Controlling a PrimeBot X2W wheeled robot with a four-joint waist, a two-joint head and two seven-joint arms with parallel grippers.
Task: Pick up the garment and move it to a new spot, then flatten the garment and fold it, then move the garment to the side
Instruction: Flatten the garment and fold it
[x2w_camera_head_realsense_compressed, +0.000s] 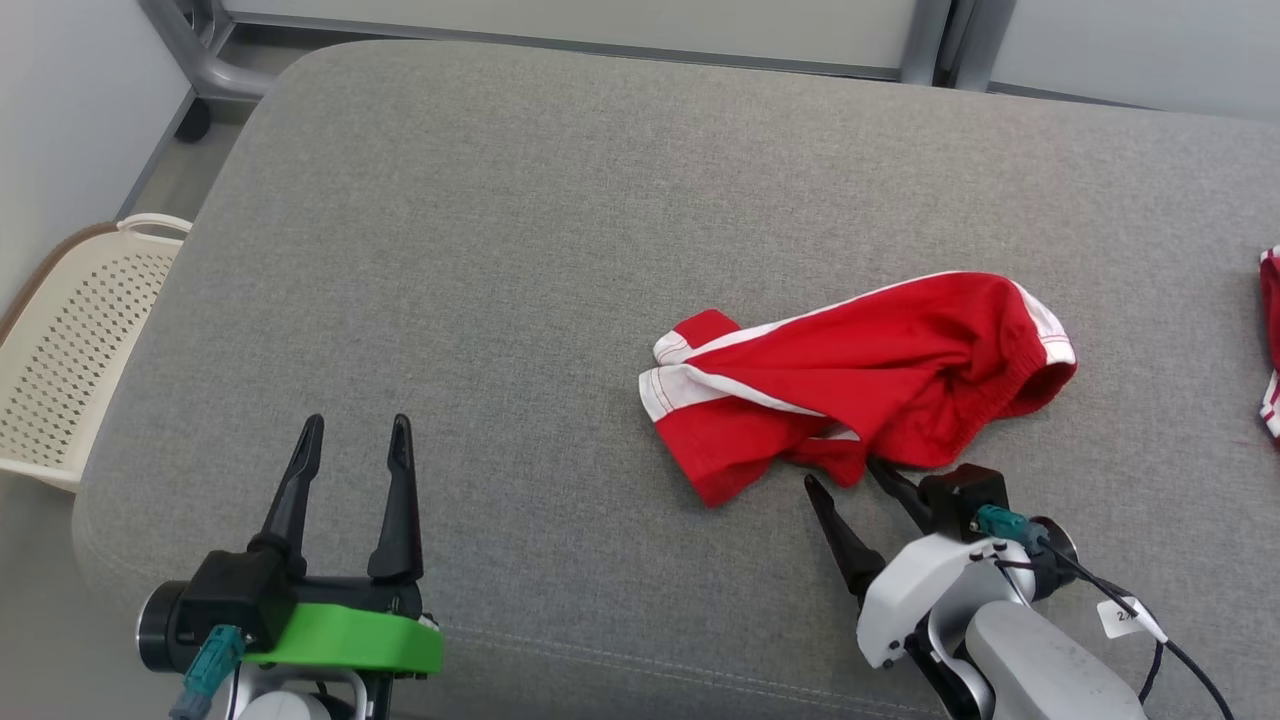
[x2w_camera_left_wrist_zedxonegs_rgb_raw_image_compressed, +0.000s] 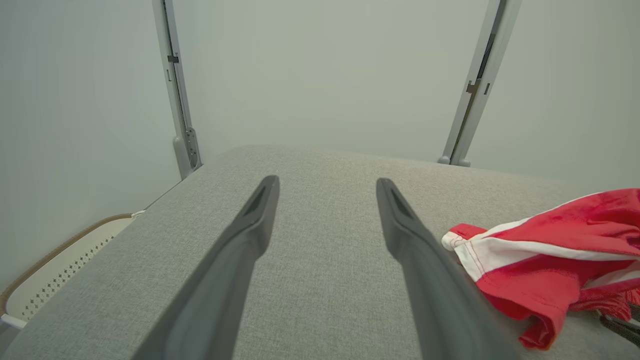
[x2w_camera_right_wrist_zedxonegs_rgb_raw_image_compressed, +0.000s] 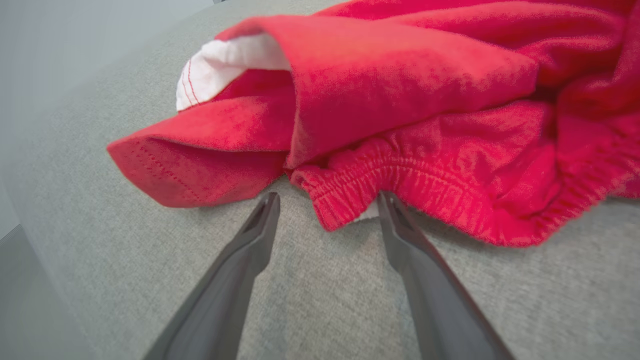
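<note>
since the right tool (x2w_camera_head_realsense_compressed: 840, 472) has its jaws spread wide with nothing between them, the grab isn't made yet. its tips point at the near edge of the garment (x2w_camera_head_realsense_compressed: 880, 350). in the right wrist view one tip sits right at the elastic waistband (x2w_camera_right_wrist_zedxonegs_rgb_raw_image_compressed: 400, 175), the other over bare cushion beside a leg hem (x2w_camera_right_wrist_zedxonegs_rgb_raw_image_compressed: 190, 175). can't tell if either tip actually touches cloth. left tool (x2w_camera_head_realsense_compressed: 358, 422) is also wide open and empty, well apart to the left over the grey cushion (x2w_camera_head_realsense_compressed: 500, 250).

garment: red shorts with white side stripes, crumpled in a heap right of centre on the cushion, waistband bunched toward the robot, one leg folded over itself.

handling, my read: light, soft, limp knit. no stiffness, so it'll drape and trail once lifted. probably drags rather than slides on the woven cushion. best hold is the waistband: thick and gathered, a ridge for the tool to bite. a pinch at the hem risks lifting one layer only. tips need to go low enough to get under the edge.

also around: another red-and-white cloth (x2w_camera_head_realsense_compressed: 1270, 340) at the far right edge, cream basket (x2w_camera_head_realsense_compressed: 70, 340) off the cushion's left side.
</note>
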